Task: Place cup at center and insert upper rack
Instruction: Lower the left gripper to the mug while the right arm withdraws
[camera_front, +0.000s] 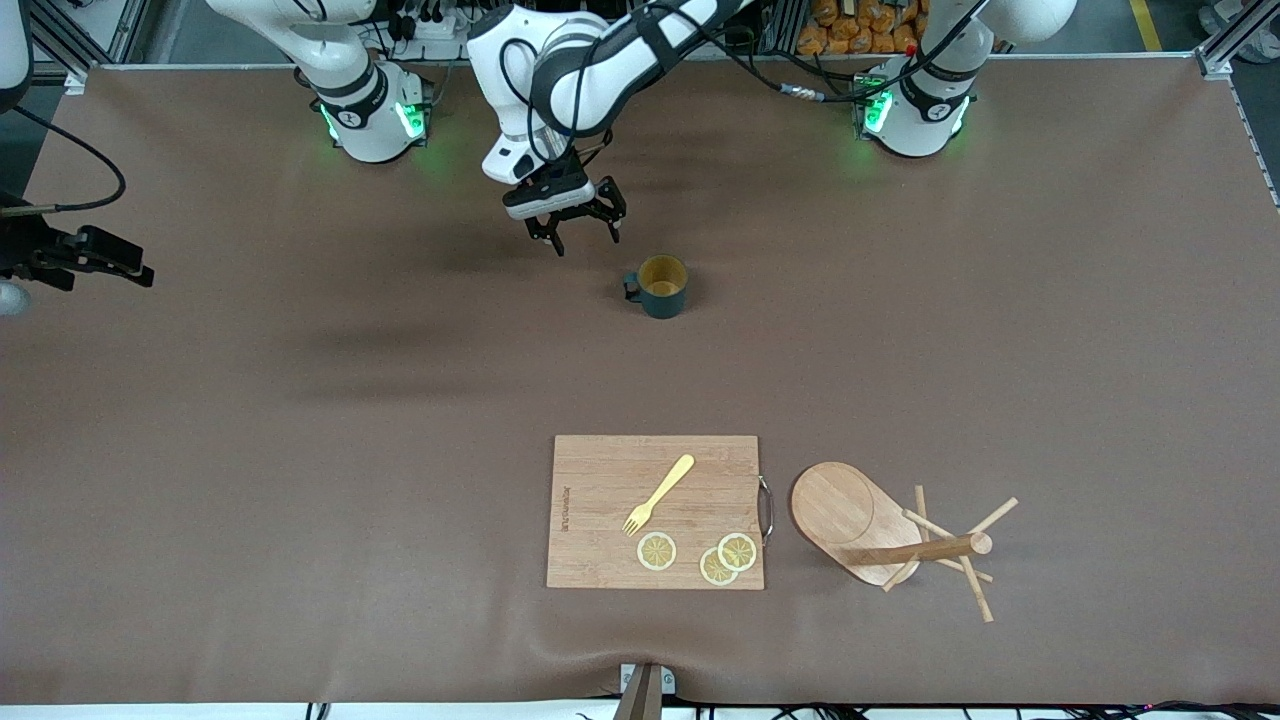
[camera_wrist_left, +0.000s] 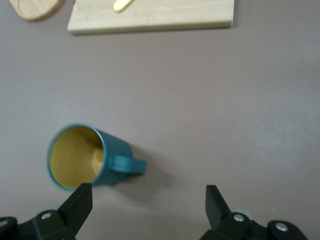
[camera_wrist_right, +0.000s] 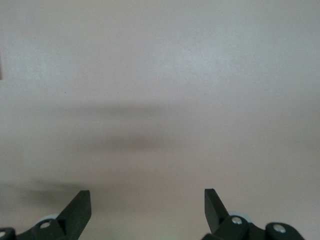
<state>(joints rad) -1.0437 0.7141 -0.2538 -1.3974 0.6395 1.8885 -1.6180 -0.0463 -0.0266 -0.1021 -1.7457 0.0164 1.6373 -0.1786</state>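
Robot lab: 2 Franka arm bases (camera_front: 370, 115) on brown-covered bench (camera_front: 200, 450), cabling, alu framing.

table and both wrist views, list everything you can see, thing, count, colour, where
cup: 1, dark teal with yellow inside, upright, mid-table
cutting board: 1, light wood, nearer the front camera than the cup
fork: 1, pale yellow, on the cutting board
lemon slices: 3, yellow, on the cutting board, two overlapping
upper rack: 1, light wood, standing upright beside the cutting board, toward the left arm's end
table: 1, brown cover
left gripper: 1, black, open, empty, in the air beside the cup
right gripper: 1, black, open, empty, at the right arm's end of the table
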